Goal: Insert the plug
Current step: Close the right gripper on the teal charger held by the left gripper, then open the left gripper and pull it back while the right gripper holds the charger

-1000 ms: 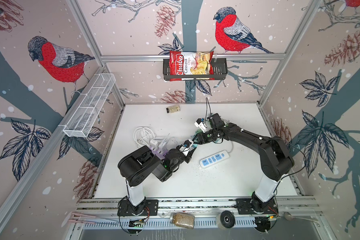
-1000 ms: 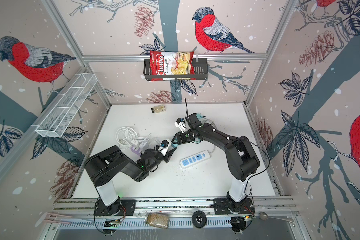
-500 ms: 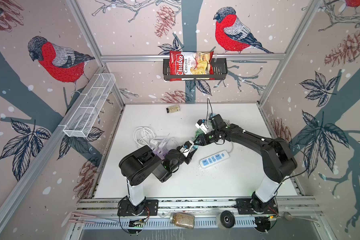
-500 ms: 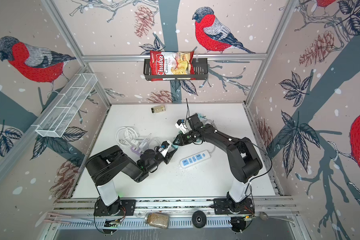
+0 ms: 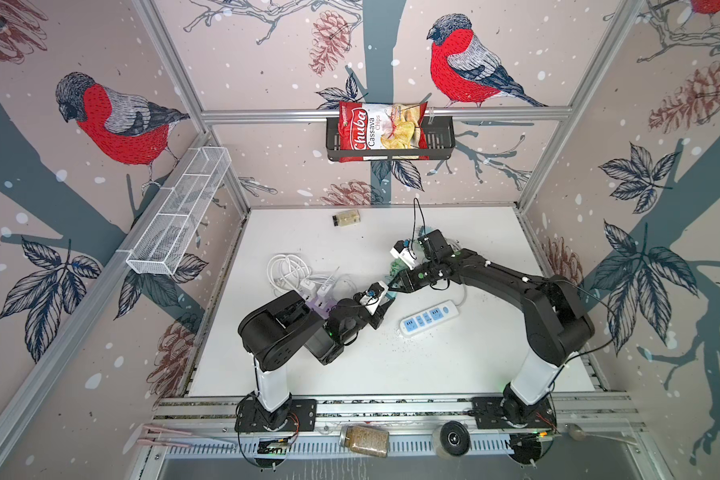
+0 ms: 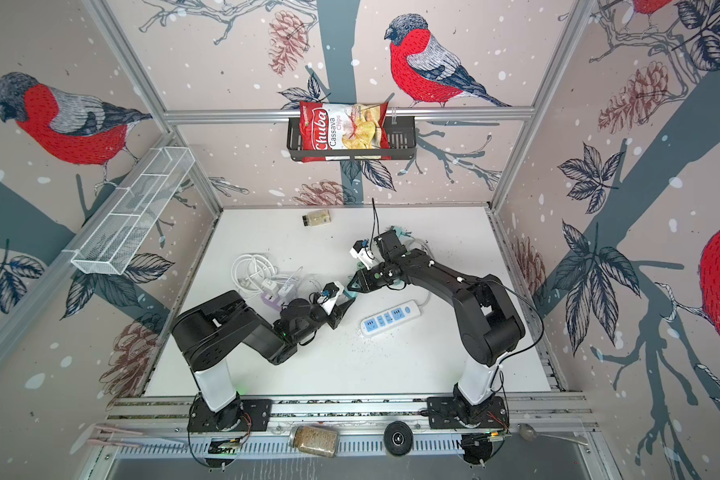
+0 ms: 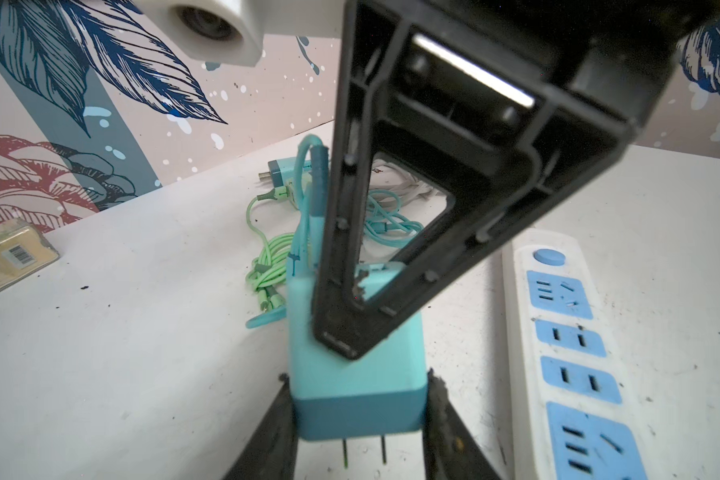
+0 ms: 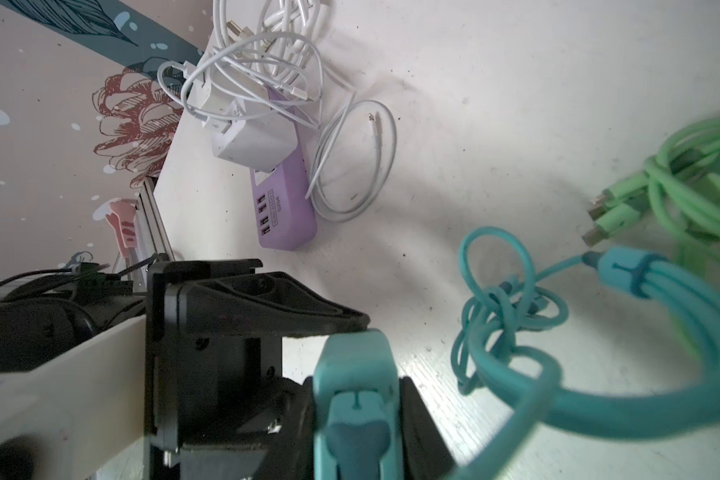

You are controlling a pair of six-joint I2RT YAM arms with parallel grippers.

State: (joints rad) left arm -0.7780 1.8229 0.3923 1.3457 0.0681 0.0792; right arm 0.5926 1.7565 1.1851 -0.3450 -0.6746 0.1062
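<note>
**A:** Plug (image 7: 356,374), where is it?

**B:** Held above the table (image 7: 121,332), near the power strip (image 7: 574,345). The left end effector (image 7: 357,382) clamps its sides, and the right end effector (image 8: 356,432) is closed on its cable end.

**A:** Which step?

**B:** Looks like a handover between arms. Next, I'd say the left releases. Then the prongs need lining up with a socket.

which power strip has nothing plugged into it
The white power strip with blue sockets; the purple power strip has white chargers on it.
</note>
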